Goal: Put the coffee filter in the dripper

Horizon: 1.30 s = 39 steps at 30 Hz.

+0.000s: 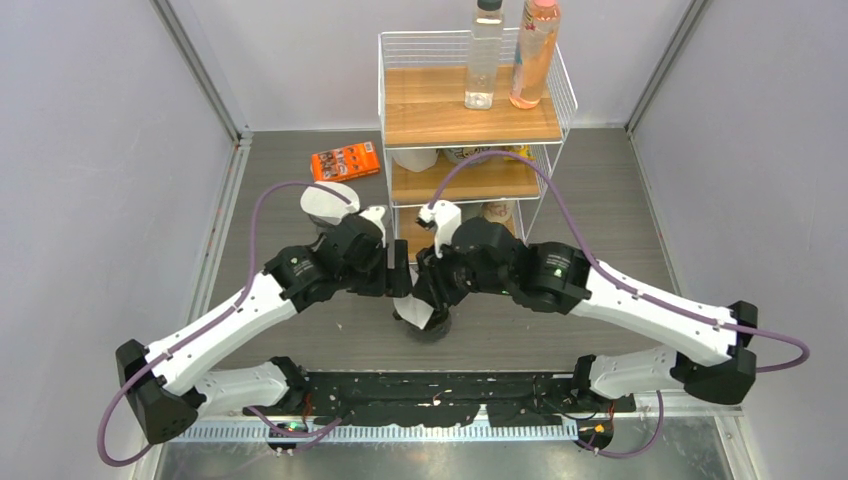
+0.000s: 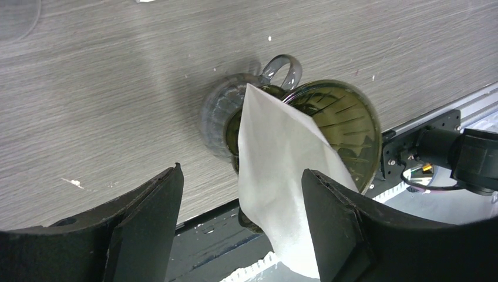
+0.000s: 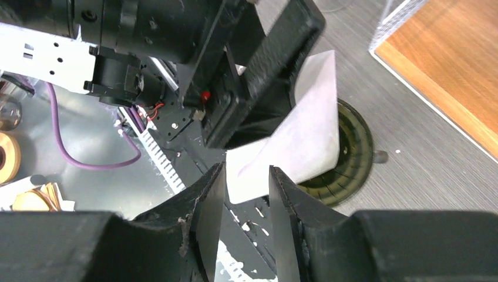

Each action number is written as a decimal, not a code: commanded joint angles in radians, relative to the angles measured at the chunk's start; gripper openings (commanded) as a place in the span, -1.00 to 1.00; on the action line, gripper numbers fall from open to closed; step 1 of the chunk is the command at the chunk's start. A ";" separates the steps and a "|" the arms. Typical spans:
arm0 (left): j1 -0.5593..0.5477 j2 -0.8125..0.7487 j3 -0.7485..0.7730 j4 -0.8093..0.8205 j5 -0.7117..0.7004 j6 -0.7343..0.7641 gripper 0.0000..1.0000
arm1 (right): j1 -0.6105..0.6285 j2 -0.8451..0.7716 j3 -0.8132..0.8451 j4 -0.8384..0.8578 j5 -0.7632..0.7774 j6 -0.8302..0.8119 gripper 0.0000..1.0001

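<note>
Coffee filter point(image 2: 282, 158): a white folded paper, slanted across the mouth of the dripper point(image 2: 346, 117). It is not seated against the dripper wall.
Hidden on the filter: its near end is partly behind the right-hand finger in the left wrist view. The right wrist view does not show whether its far tip touches the glass.
Dripper: dark tinted glass with a ribbed inside and a loop handle, standing on a glass pot between the two arms. The filter covers part of its mouth, and nothing else shows inside.
Right gripper point(image 3: 246, 169): the jaws are partly closed, with a corner of the filter in the gap. I cannot tell whether they pinch it.
Left gripper point(image 2: 241, 170): the jaws are spread wide and released, with the filter passing between them, closer to one finger.
From above: both wrists crowd over the dripper and hide most of it.
Rack point(image 1: 430, 110): a wire and wood shelf at the far side of the table. Its top shelf holds a clear bottle point(image 1: 484, 60) and a pink bottle point(image 1: 533, 55), and what sits on the lower shelves is unclear.
Orange packet point(image 1: 345, 160): it lies on the table left of the rack.
</note>
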 commanded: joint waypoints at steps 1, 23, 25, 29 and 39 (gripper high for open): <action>-0.010 0.044 0.085 0.023 -0.014 0.021 0.61 | 0.003 -0.116 -0.038 0.043 0.116 0.017 -0.21; -0.125 0.276 0.194 -0.163 -0.180 0.036 0.77 | -0.056 -0.366 -0.248 0.004 0.426 0.115 -0.20; -0.130 0.283 0.196 -0.167 -0.187 0.034 0.77 | -0.060 -0.371 -0.261 0.003 0.427 0.122 -0.19; -0.141 0.300 0.206 -0.177 -0.207 0.034 0.80 | -0.066 -0.390 -0.289 0.001 0.449 0.138 0.01; -0.159 0.359 0.242 -0.202 -0.220 0.044 0.99 | -0.069 -0.435 -0.339 -0.011 0.509 0.155 0.57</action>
